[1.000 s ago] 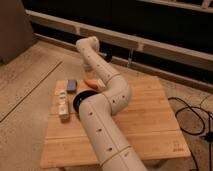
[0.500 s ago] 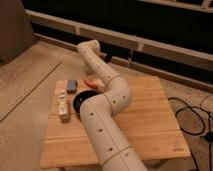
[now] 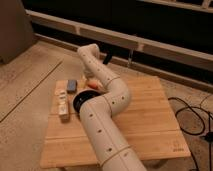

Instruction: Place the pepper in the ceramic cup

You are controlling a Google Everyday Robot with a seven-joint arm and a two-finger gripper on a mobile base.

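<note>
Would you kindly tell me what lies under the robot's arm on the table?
The dark bowl shows partly beside the arm, and the pepper peeks out farther back, by the gripper. The arm covers the rest of the bowl and part of the pepper.

My arm [image 3: 107, 120] wears smooth, matt white plastic; my gripper [image 3: 86, 74] hangs over the far-left part of the pale, grained wooden table [image 3: 150, 115]
</note>
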